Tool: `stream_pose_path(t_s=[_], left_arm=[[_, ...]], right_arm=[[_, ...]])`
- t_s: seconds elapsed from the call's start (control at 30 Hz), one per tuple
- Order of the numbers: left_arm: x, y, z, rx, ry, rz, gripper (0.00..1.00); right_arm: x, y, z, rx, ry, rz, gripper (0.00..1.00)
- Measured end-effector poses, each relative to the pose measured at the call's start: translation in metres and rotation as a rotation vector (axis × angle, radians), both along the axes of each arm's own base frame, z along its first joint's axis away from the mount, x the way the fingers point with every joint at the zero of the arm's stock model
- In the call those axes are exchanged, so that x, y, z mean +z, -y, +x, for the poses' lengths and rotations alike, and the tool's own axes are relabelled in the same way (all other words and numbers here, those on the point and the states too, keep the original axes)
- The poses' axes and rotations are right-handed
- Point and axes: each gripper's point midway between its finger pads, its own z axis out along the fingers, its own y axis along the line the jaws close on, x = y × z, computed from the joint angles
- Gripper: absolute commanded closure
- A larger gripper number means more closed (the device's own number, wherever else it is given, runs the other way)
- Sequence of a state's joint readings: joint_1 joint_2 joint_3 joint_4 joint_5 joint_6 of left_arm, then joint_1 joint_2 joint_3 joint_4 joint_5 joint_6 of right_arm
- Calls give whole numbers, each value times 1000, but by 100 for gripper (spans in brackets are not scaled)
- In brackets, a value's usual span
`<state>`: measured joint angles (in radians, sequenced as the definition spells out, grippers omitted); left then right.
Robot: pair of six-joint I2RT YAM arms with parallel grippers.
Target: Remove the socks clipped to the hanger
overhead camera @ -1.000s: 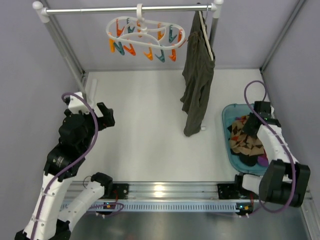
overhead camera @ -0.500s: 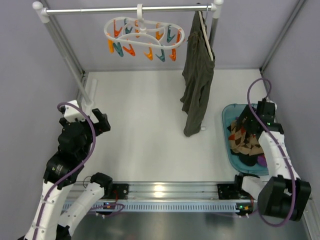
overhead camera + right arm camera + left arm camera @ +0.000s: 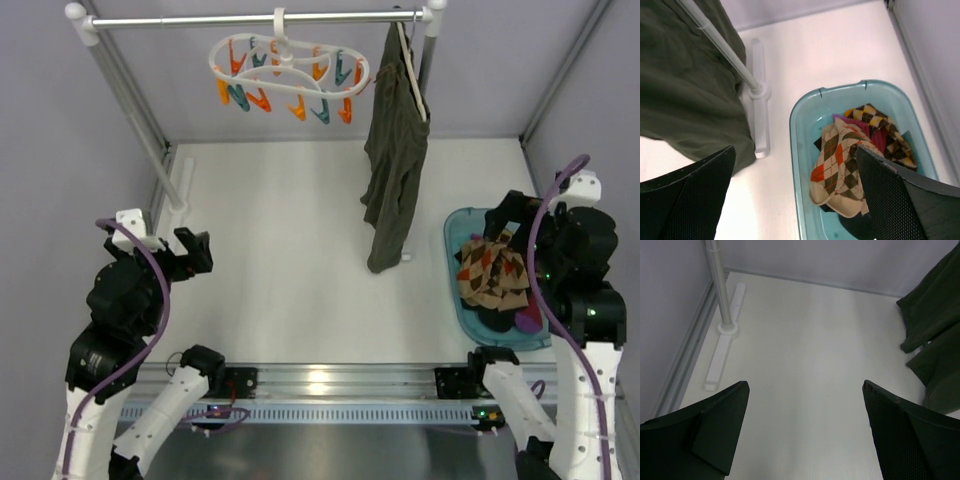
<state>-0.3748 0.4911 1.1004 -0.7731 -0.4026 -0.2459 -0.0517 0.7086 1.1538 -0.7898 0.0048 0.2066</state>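
The white hanger (image 3: 290, 72) hangs by its hook from the top rail, its orange and teal clips dangling with nothing in them. The socks (image 3: 493, 277) lie heaped in a teal basin (image 3: 453, 250) at the right: tan argyle on top, black and magenta beneath. In the right wrist view the socks (image 3: 846, 167) sit below my right gripper (image 3: 796, 150), which is open and holds nothing. That right gripper (image 3: 508, 218) hovers above the basin's far end. My left gripper (image 3: 196, 252) is open over bare table at the left; the left gripper (image 3: 805, 385) has nothing between its fingers.
A long olive-green garment (image 3: 395, 165) hangs from the rail's right end, down to the table beside the basin. The rail's uprights stand on white feet at the left (image 3: 722, 330) and at the right (image 3: 757, 92). Grey walls close in both sides.
My right gripper opened, lifted off the sock heap and drew back to the right; the tan argyle sock stays in the basin. My left arm pulled back toward the near-left.
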Motion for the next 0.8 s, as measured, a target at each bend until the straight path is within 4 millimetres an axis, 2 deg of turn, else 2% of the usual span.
stream_pose_path(t_s=[0.13, 0.27, 0.4, 0.57, 0.8], left_arm=[[11, 5, -11, -66, -1, 30, 1], [-2, 10, -16, -109, -60, 55, 1], [-15, 11, -22, -133, -112, 73, 1], [-20, 12, -29, -153, -127, 73, 2], [-17, 8, -41, -152, -92, 62, 2]], right_arm=[[37, -7, -29, 62, 81, -81, 1], [52, -12, -64, 114, 140, -129, 1], [51, -13, -90, 142, 159, -140, 1], [41, -11, -113, 153, 177, -139, 1], [23, -3, -122, 115, 157, -145, 1]])
